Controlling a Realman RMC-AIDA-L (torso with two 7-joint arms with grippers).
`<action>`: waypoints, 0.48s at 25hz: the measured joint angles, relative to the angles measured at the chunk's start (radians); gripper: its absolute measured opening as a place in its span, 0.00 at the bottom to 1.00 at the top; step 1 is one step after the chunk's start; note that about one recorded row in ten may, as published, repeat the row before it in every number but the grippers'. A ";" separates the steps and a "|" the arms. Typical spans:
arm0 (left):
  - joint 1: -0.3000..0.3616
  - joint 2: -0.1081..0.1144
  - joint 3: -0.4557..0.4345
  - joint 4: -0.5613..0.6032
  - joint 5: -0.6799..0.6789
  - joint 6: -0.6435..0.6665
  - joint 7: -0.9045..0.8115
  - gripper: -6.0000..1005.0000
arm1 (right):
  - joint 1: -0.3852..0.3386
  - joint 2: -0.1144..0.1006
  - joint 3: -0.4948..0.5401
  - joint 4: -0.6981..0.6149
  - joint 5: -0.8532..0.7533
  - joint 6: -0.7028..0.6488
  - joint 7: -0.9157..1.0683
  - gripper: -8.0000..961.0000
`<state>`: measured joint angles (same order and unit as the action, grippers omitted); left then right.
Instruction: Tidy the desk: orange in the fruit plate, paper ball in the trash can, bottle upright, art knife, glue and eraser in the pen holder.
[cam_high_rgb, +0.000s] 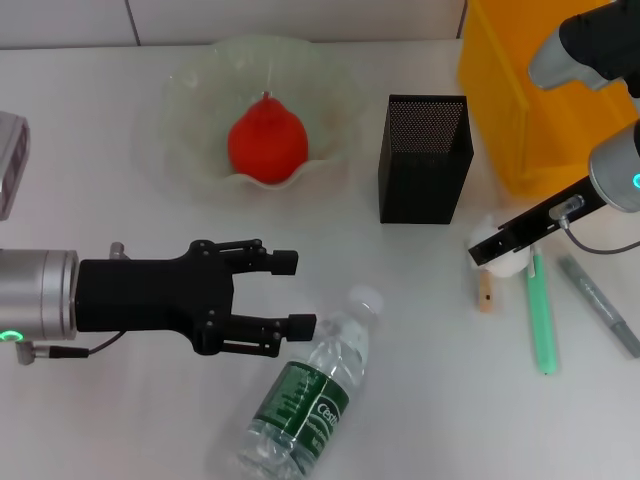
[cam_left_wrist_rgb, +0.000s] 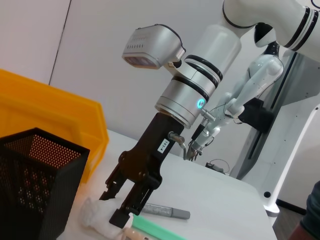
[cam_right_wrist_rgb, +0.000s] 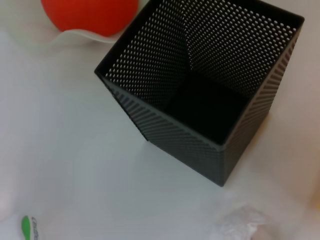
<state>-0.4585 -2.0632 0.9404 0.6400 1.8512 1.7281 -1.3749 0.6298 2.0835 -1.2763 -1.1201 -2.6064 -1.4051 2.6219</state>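
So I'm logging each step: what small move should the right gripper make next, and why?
Probably close on the paper ball. The right gripper hangs open right over it beside the pen holder, while the orange already sits in the fruit plate.

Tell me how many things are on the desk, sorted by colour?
Red-orange: 1, the orange
Pale green: 2, the fruit plate and a green pen
Black: 1, the pen holder
Yellow: 1, the trash can
Clear: 1, the bottle
White: 1, the paper ball
Grey: 1, a marker
Tan: 1, the eraser
Total: 9
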 joint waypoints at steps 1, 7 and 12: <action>-0.001 0.000 0.000 -0.003 0.000 -0.002 0.001 0.85 | 0.000 0.000 0.000 -0.001 0.001 -0.002 -0.001 0.80; -0.001 0.000 0.000 -0.005 -0.001 -0.009 0.002 0.85 | 0.002 -0.002 0.000 -0.011 0.002 -0.013 -0.003 0.65; 0.004 0.001 0.000 -0.005 -0.003 -0.012 0.002 0.85 | -0.012 -0.002 0.010 -0.072 0.007 -0.067 -0.017 0.55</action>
<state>-0.4540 -2.0622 0.9403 0.6350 1.8478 1.7159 -1.3727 0.6174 2.0814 -1.2662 -1.1918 -2.5998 -1.4719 2.6050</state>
